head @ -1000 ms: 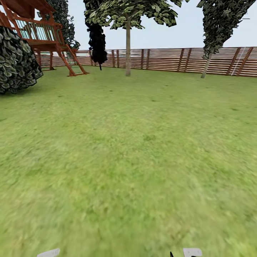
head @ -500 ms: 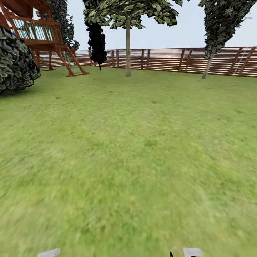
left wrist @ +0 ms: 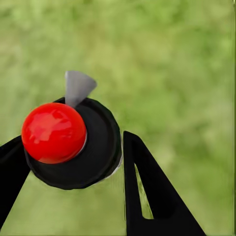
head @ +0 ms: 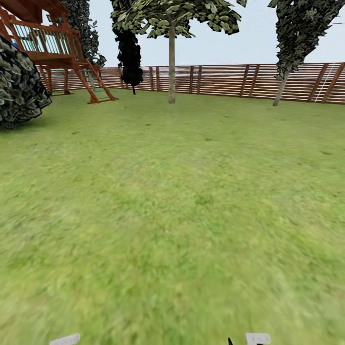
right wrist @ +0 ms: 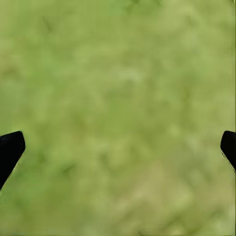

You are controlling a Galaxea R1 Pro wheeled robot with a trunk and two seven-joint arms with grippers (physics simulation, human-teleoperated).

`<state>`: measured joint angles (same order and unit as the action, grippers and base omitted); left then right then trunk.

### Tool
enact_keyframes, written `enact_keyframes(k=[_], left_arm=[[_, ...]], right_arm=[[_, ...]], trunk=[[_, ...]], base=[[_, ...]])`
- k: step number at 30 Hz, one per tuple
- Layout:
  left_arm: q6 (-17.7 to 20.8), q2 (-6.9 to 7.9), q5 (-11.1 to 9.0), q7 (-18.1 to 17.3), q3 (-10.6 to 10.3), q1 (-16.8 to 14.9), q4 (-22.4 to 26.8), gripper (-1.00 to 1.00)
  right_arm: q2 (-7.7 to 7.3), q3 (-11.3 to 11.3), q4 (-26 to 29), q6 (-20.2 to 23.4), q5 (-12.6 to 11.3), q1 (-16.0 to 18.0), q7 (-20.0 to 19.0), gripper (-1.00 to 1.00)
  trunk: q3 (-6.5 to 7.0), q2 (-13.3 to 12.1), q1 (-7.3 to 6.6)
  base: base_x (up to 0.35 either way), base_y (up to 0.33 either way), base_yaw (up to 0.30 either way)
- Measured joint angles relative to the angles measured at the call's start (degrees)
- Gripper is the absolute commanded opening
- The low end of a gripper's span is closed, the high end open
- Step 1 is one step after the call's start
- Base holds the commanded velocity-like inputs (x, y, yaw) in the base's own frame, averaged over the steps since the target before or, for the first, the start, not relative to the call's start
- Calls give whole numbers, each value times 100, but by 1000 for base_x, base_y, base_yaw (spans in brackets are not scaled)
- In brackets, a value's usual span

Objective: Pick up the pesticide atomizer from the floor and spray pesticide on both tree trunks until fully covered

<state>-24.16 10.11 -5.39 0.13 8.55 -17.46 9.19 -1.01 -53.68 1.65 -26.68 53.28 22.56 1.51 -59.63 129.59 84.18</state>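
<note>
Left wrist view: left pincer [left wrist: 73, 172] grips the black-capped, red-knobbed pesticide atomizer [left wrist: 73, 142]; right pincer [right wrist: 118, 147] spread empty; head view: pale straight tree trunk [head: 171, 64] far ahead, spraying remains.

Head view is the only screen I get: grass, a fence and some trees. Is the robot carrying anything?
Observer: Yes. In the left wrist view the left gripper is closed on the pesticide atomizer, with a finger on either side of its black cap.
Operator: What does that thing look like?
Observer: A shiny red knob sits on the cap, and a grey nozzle sticks out beside it.
Operator: And the other hand?
Observer: The right gripper is open, its fingers wide apart, with the lawn showing between them.
</note>
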Motion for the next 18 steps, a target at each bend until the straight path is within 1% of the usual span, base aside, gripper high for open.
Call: enact_keyframes(k=[18], left_arm=[[0,-1,5,0,0,0,0,-100]], right_arm=[[-2,0,0,2,0,0,0,100]], trunk=[[0,0,0]], base=[[341,0,0]])
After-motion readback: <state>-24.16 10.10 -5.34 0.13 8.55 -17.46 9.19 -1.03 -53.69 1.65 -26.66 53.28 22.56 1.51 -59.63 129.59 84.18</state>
